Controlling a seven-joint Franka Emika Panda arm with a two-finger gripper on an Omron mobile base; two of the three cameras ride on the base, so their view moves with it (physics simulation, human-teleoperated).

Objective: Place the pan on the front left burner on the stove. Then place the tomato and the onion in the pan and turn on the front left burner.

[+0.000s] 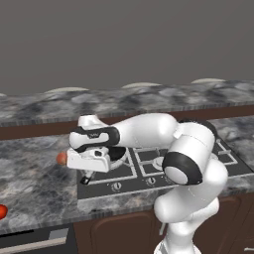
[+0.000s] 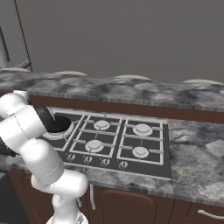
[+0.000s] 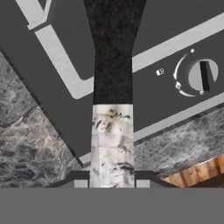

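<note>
One pan (image 2: 59, 124) sits on the front left burner (image 2: 56, 132) of the stove (image 2: 131, 148), mostly hidden behind my arm. My claw (image 3: 112, 181) is clenched on its handle (pale tip (image 3: 112, 144) between my fingers). The onion (image 1: 61, 158) peeks out left; the tomato (image 1: 2, 211) is cut off.

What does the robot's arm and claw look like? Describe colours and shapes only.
The arm is glossy white with rounded, bulbous segments and dark black bands at the joints. The hand ends in a boxy white claw with dark trim and small dark finger tips.
</note>
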